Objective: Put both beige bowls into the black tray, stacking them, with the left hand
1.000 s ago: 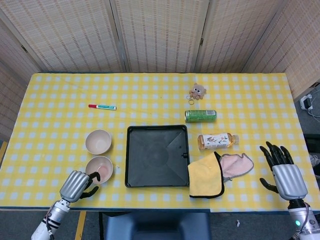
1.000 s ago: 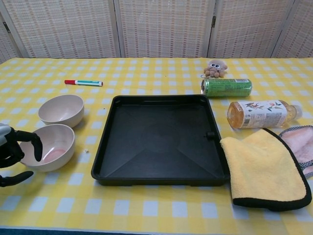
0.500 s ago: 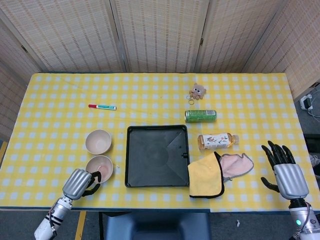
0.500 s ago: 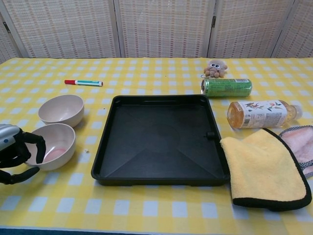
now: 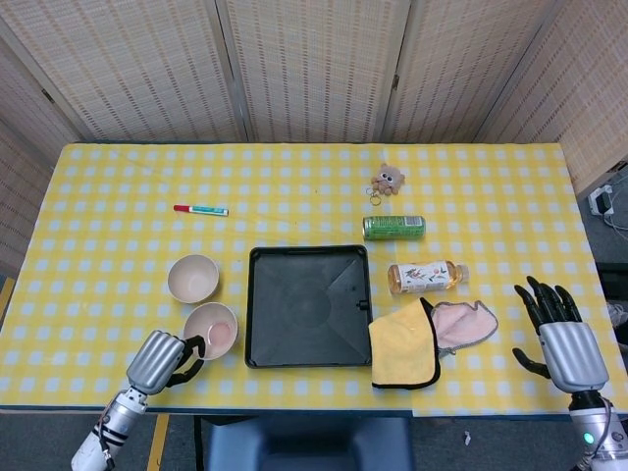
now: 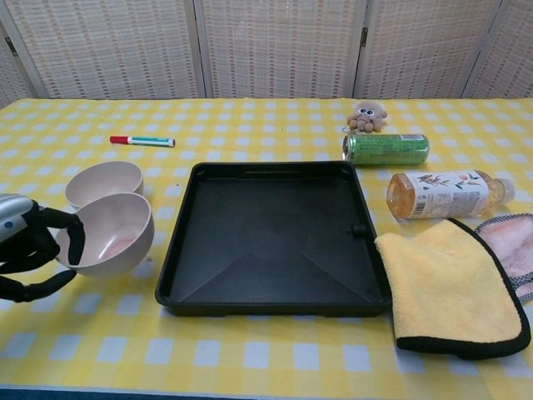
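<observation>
Lifted and tilted since a second ago, the near bowl [image 6: 111, 233] now hangs in my left hand [image 6: 29, 254], its mouth turned away from the tray [image 6: 275, 242].

My left fingers [image 6: 73, 232] grip its near rim, and it sits just left of the tray's left wall, overlapping the second bowl [image 6: 96, 179] behind it in the chest view; that one rests on the table [image 5: 118, 186], untouched. My right hand [image 5: 561, 339] hovers open, fingers spread, at the table's right edge, near the pink cloth [image 5: 461, 322] and yellow cloth [image 5: 404, 348].
</observation>
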### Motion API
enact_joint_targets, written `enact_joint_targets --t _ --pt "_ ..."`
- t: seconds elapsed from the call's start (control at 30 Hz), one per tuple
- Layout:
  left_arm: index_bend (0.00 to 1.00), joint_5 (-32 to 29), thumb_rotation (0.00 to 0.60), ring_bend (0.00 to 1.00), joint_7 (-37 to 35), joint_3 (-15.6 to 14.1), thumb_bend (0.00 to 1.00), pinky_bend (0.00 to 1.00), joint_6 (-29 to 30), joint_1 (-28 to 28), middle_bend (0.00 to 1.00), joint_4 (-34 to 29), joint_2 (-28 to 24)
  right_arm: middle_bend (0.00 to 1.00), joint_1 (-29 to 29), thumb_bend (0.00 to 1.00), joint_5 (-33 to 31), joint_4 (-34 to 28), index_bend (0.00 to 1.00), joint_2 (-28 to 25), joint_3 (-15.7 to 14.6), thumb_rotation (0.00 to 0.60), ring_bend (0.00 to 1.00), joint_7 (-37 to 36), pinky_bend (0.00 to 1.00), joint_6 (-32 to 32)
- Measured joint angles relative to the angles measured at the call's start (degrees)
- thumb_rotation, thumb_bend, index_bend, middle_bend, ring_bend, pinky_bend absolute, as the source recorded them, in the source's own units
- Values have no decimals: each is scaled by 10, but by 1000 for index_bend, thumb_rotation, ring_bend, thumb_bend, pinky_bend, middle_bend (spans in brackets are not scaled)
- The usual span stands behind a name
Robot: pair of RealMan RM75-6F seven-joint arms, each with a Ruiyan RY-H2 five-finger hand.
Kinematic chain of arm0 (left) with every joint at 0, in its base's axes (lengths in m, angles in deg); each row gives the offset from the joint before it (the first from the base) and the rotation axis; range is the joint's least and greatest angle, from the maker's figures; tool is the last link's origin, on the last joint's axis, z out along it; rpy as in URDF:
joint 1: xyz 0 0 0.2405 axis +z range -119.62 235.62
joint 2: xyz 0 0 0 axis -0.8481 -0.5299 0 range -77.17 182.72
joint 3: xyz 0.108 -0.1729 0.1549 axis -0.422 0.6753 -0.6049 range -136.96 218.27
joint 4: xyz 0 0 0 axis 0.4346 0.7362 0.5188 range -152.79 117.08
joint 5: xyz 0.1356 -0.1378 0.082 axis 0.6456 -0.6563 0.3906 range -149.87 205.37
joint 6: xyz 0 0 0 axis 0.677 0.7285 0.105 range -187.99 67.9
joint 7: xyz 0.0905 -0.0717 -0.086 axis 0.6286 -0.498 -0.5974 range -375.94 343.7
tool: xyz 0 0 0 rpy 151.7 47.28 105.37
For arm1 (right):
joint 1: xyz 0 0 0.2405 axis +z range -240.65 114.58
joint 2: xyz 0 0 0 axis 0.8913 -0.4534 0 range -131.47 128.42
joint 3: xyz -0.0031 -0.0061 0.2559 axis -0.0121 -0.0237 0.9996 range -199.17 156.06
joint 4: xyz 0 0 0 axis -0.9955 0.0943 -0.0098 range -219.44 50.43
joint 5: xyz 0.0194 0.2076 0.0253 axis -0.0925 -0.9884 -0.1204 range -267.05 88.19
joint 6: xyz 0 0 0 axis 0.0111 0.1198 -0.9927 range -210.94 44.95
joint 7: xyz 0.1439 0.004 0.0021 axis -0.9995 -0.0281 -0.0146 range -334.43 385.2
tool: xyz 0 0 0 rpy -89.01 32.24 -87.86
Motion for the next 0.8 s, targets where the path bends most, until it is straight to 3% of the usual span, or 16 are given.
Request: enact_joint_targets --t 0.2,0.4,0.8 --pt "609 12 600 1000 56 6 443 1000 -4 -11 1000 -59 -4 0 -1 256 7 -3 0 -7 -3 600 0 -10 0 2" --pt "606 -2 600 1000 101 28 442 1000 -49 -42 1000 -94 11 0 2 255 7 -1 0 -13 -6 600 0 -20 0 -8" --pt "602 -67 600 1000 118 88 443 1000 -127 -109 1000 -43 91 0 -1 255 -2 3 0 -24 -4 600 0 -41 0 -7"
